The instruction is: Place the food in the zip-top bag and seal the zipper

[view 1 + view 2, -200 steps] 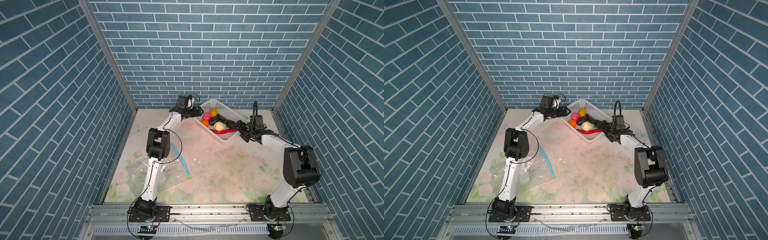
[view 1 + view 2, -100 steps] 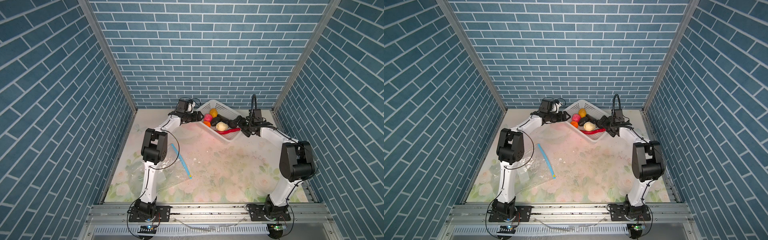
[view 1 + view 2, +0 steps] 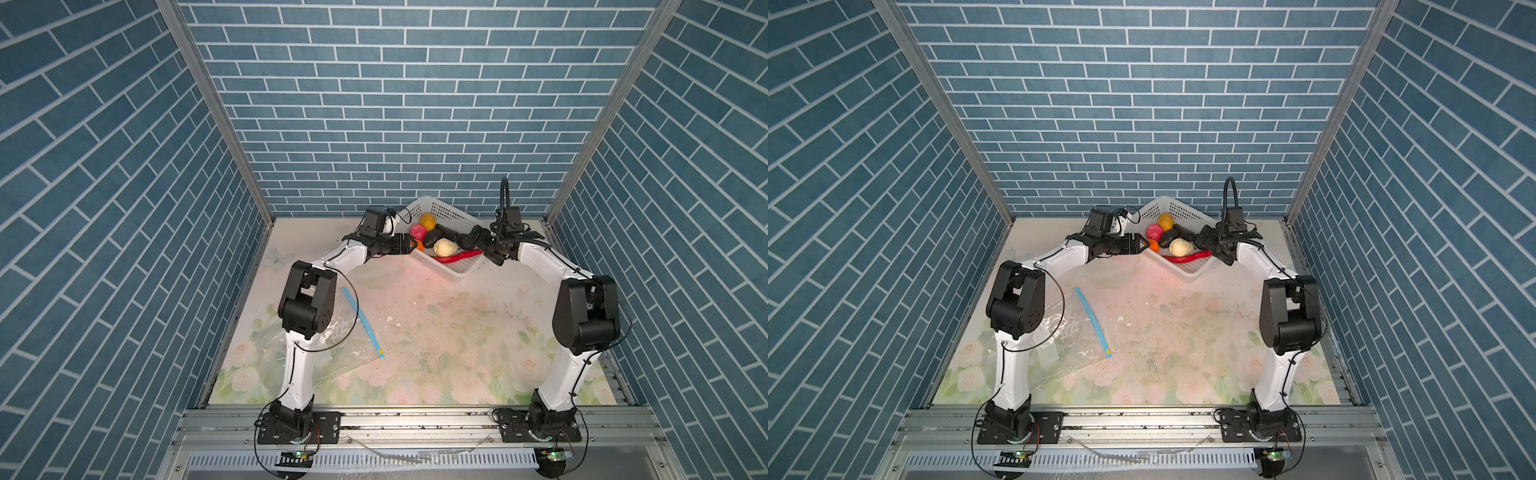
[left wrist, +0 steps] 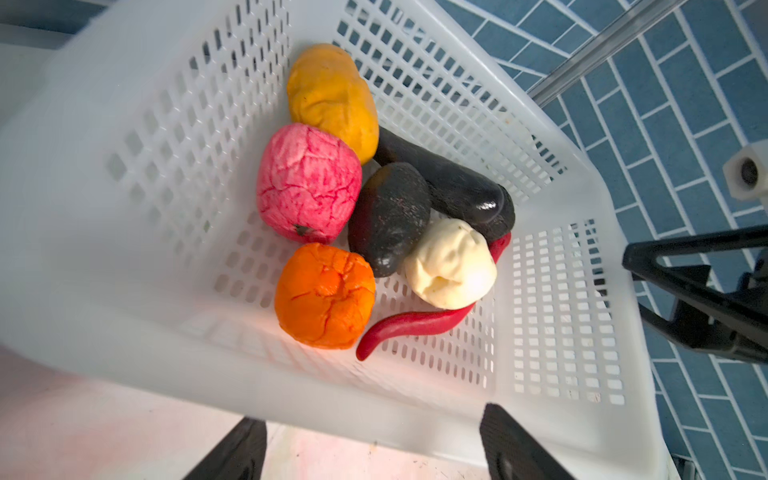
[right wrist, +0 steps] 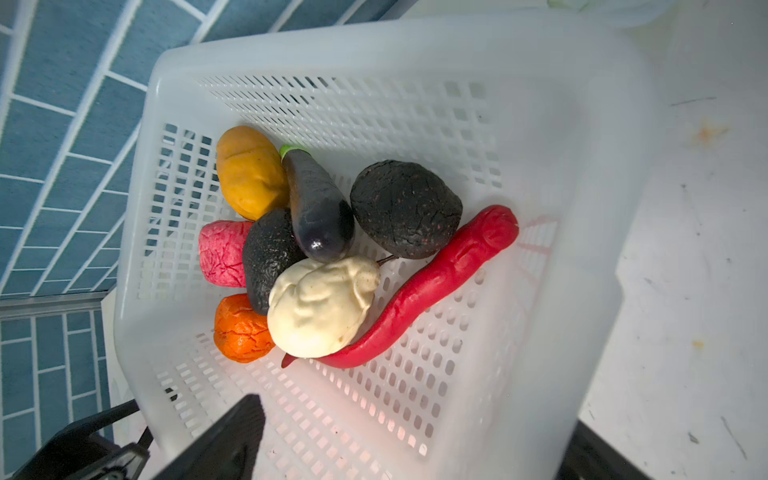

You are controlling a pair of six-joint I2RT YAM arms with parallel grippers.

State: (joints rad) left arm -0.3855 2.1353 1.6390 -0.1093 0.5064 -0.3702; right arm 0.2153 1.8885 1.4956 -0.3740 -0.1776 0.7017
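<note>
The food lies piled in a white perforated basket (image 3: 453, 272) at the back: a cream ball (image 4: 451, 266), a pink ball (image 4: 307, 183), an orange piece (image 4: 324, 295), a yellow piece (image 4: 332, 99), black ovals (image 4: 388, 220) and a long red strip (image 5: 428, 291). My left gripper (image 4: 372, 440) stands open just outside the basket's left wall. My right gripper (image 5: 409, 449) is open astride the right wall, one finger inside. The clear zip-top bag (image 3: 332, 345) lies flat at the front left, partly under the left arm. Its light-blue zipper (image 3: 361, 320) ends in a yellowish slider (image 3: 381, 354).
Blue brick walls close in the back and both sides. The basket (image 3: 1187, 272) sits near the back wall. Both arms' elbows (image 3: 307, 303) (image 3: 586, 316) stand high over the flowered table (image 3: 436, 332). A metal rail (image 3: 415, 424) runs along the front edge.
Both grippers have moved along the basket's sides, the left one toward the front, the right one slightly back. The left jaws have narrowed slightly. The bag has not moved.
</note>
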